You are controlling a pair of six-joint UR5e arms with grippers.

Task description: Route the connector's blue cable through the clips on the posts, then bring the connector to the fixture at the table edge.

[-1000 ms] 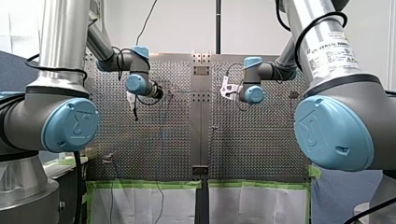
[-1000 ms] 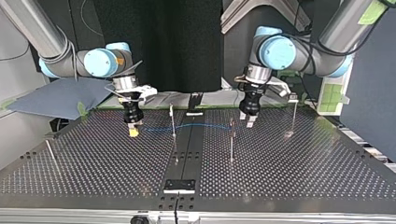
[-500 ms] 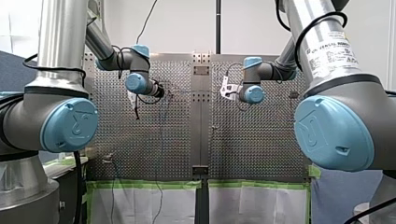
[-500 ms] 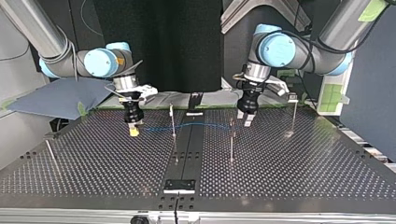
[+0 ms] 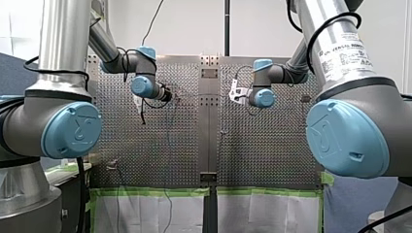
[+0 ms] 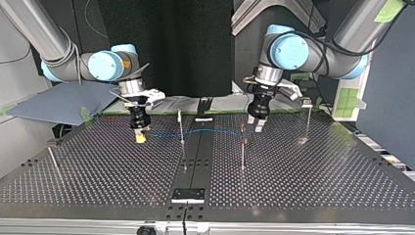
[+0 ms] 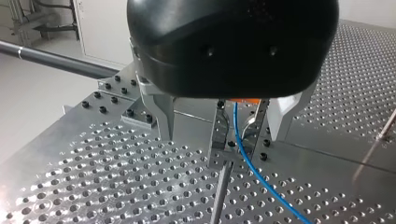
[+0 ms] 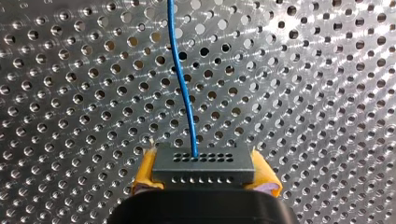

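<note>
My right gripper [image 6: 140, 132] hangs low over the perforated table [image 6: 318, 176] at the top view's left. Its yellow pads [image 8: 145, 171] are closed on the sides of the connector [image 8: 203, 168], a dark grey block with rows of small holes. The blue cable [image 8: 183, 93] leaves the middle of the connector's face and runs out ahead over the table. In the top view it stretches toward the right, clear of the surface, past a thin upright post [image 6: 181, 128] and over the dark centre strip [image 6: 198, 147]. It reaches a second post [image 6: 242, 147] just beside my left gripper [image 7: 225, 134]. That gripper's metal fingers [image 7: 164, 114] are spread wide and grip nothing, one on either side of the clip [image 7: 218, 135] at the second post's top. The cable comes down between the clip's two metal prongs and trails away across the table. Whether it is seated in the clip I cannot tell. A third post [image 6: 308, 120] stands apart, further right.
</note>
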